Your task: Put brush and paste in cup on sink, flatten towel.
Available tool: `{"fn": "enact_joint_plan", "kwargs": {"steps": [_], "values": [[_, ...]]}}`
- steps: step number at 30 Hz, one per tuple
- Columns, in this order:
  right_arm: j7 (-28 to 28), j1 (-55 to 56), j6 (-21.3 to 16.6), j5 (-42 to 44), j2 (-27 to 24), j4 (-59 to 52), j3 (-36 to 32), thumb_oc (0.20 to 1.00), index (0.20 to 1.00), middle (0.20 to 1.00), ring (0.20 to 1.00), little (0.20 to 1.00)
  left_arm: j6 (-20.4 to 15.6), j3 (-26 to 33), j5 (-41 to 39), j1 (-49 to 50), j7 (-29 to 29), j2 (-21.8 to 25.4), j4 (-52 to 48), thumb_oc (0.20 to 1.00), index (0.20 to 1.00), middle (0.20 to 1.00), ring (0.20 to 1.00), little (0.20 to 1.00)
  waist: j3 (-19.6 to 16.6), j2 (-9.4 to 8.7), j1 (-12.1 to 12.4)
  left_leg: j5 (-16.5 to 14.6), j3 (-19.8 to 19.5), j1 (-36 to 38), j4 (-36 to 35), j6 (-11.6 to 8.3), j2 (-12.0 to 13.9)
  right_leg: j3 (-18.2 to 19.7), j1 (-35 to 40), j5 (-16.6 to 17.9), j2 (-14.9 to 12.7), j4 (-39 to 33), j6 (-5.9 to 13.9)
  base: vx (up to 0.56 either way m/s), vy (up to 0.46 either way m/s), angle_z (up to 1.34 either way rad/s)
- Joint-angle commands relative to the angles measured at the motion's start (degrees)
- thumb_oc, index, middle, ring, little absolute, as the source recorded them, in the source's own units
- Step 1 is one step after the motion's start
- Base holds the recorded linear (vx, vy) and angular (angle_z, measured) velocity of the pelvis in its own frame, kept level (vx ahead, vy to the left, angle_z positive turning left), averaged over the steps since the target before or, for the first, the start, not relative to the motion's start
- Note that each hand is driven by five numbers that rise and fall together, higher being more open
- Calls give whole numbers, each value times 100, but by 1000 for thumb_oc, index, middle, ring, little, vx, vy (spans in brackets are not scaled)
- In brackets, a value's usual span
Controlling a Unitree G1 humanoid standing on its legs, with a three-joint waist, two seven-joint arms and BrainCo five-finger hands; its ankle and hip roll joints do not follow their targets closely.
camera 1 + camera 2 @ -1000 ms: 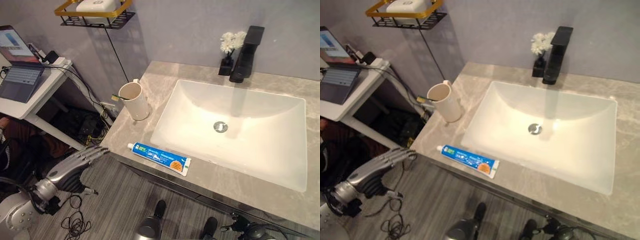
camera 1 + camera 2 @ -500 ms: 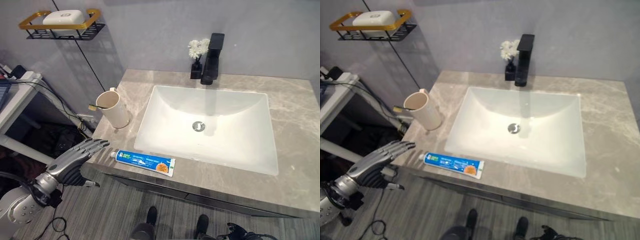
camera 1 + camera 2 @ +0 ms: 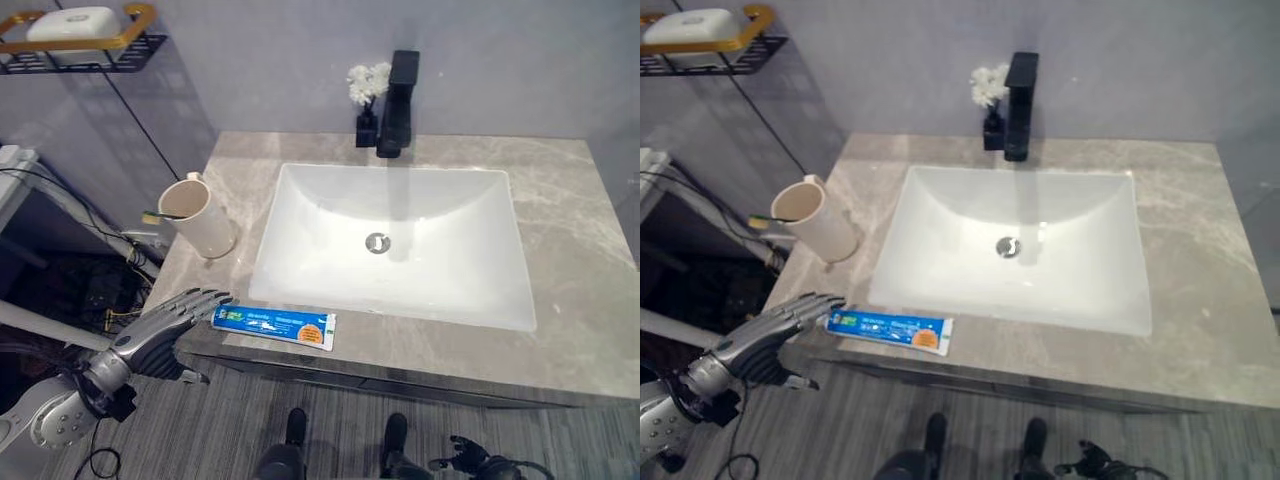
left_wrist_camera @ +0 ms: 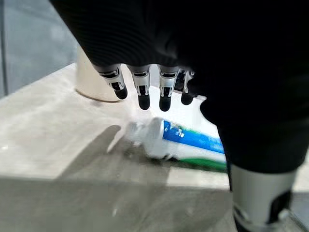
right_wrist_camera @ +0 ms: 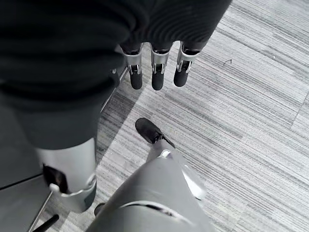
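Note:
A blue and white toothpaste tube [image 3: 275, 326] lies along the front edge of the grey stone counter [image 3: 580, 300], cap end to the left. My left hand [image 3: 168, 324] is open at the counter's front left corner, its fingertips [image 4: 144, 100] hovering just over the tube's cap end [image 4: 153, 138]. A cream cup [image 3: 195, 215] stands behind on the counter's left side, with a toothbrush [image 3: 152, 217] poking over its rim. My right hand [image 5: 157, 72] hangs open over the floor, holding nothing.
A white basin [image 3: 390, 245] fills the counter's middle. A black faucet [image 3: 400, 105] and a small vase of white flowers [image 3: 366, 90] stand behind it. A wire shelf with soap [image 3: 75, 30] hangs on the wall at left. Grey striped floor [image 5: 251, 111] lies below.
The camera has swung so the counter now sits square in view. My left hand has come in from beside the counter until its fingers reach the tube's cap end.

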Motion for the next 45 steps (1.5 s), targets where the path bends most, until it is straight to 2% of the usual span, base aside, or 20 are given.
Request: {"fn": "enact_joint_plan", "kwargs": {"steps": [1,7,11,18,30,45], "values": [[-88,-222,-18,119,99,-106,223,1000,1000,1000,1000,1000,-43,-81,-229,-237,49,-65,-215,1000,1000,1000,1000,1000,-16,-327,-75,167,-270,-295,25,54,-45,336,322,-66,-263,49,248,66,-31,-1],[-131,-233,8,212,110,-84,164,1000,1000,1000,1000,1000,35,-160,-401,-284,-12,-214,-229,1000,1000,1000,1000,1000,-42,-418,-111,161,-282,-262,25,35,-1,335,349,-107,-212,49,236,34,-19,-1],[-161,-251,5,230,163,-113,214,1000,1000,1000,1000,1000,90,-454,-385,-508,11,-467,-98,1000,1000,1000,1000,1000,-43,-479,-131,167,-266,-267,25,25,24,329,335,-107,-186,49,228,0,0,0],[-191,-269,8,275,193,-103,229,1000,1000,1000,1000,1000,129,-663,-364,-583,-53,-522,17,1000,1000,1000,1000,1000,-63,-506,-150,159,-251,-261,25,23,42,352,333,-116,-171,49,220,0,0,0],[-254,-258,38,314,226,-32,168,1000,1000,1000,1000,1000,338,-729,-954,-513,-118,-1060,327,1000,1000,1000,1000,1000,-48,-489,-177,167,-239,-310,25,38,38,385,261,-92,-185,49,223,0,0,0],[-309,-310,49,277,254,-63,203,1000,1000,1000,1000,1000,427,-769,-868,-430,-212,-1055,431,1000,1000,1000,1000,1000,-28,-505,-177,121,-133,-261,25,97,15,491,236,-83,-200,49,226,-1,3,-3]]}}
